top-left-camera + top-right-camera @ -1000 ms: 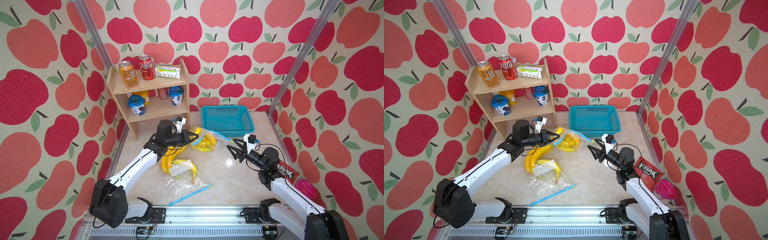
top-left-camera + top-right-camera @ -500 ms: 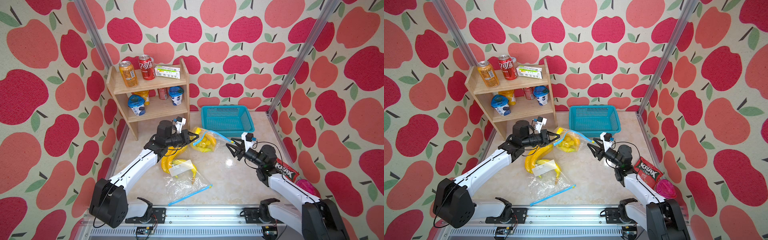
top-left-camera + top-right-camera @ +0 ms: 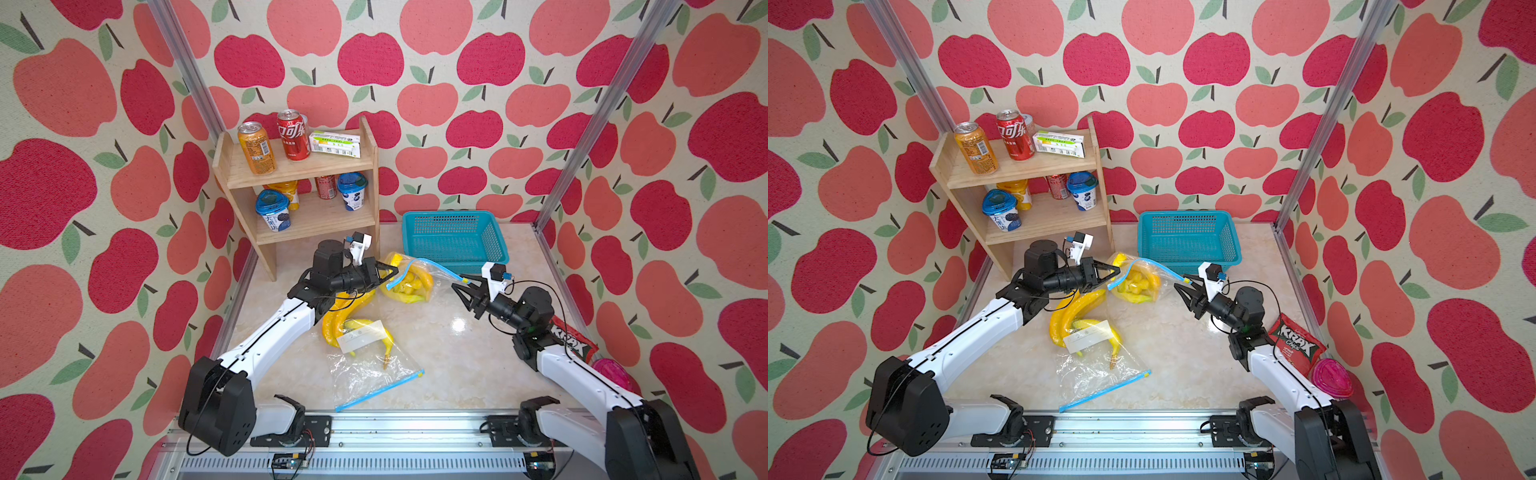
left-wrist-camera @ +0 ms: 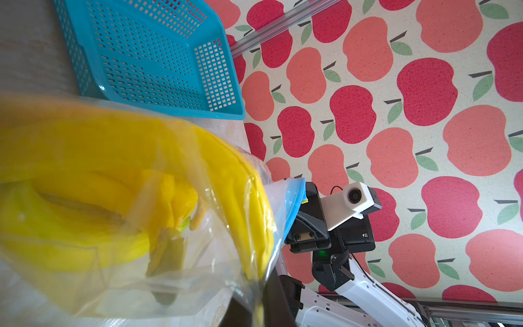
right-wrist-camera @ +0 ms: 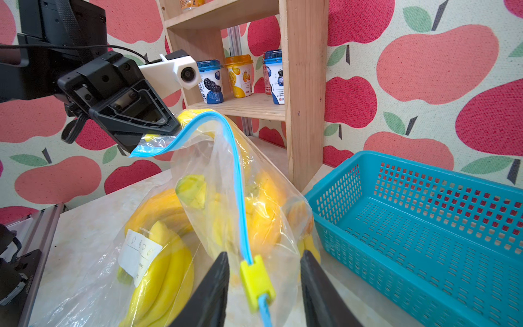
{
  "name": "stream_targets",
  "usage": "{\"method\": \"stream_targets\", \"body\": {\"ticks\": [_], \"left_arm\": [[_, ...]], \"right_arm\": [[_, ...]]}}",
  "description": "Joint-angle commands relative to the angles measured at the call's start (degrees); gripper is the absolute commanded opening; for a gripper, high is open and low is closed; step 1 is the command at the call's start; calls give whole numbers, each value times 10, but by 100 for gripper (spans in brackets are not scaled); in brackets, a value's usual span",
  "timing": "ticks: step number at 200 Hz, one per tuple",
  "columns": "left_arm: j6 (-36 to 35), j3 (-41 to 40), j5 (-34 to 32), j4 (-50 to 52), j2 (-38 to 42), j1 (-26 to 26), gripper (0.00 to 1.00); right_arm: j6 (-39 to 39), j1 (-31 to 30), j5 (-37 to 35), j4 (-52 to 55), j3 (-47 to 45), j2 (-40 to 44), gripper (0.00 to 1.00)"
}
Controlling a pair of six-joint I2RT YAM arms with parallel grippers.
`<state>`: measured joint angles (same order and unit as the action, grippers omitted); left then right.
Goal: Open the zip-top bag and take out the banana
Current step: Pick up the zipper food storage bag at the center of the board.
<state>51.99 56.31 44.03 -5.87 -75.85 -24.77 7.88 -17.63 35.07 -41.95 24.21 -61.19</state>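
A clear zip-top bag with a blue zip strip holds a bunch of yellow bananas. It is lifted at one corner, in front of the basket. My left gripper is shut on the bag's corner beside the zip strip. At the strip's other end sits a yellow slider. My right gripper is open, one jaw on either side of the slider, with a gap on both sides.
A second zip bag with labelled bananas lies on the table under my left arm. Just behind the held bag is a teal basket. A wooden shelf holds cans and cups. A red chip bag and a pink lid lie at the right.
My right gripper has moved toward the bag until its jaws straddle the slider end of the zip, and the jaws have narrowed. The left gripper has kept still, holding the bag.
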Motion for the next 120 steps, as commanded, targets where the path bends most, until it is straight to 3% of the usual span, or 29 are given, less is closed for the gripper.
{"method": "stream_targets", "body": {"ticks": [1, 47, 97, 120], "left_arm": [[7, 0, 14, -52, 6, 3, 5], [14, -6, 15, -59, 7, 6, 5], [20, -16, 15, -64, 6, 8, 5], [22, -17, 14, -62, 5, 9, 6]], "right_arm": [[-13, -6, 4, 16, 9, 4, 44], [-12, -6, -5, 7, 2, 5, 42], [-2, -6, 3, 2, 12, 19, 23], [-5, -6, 10, 29, 19, 43, 8]]}}
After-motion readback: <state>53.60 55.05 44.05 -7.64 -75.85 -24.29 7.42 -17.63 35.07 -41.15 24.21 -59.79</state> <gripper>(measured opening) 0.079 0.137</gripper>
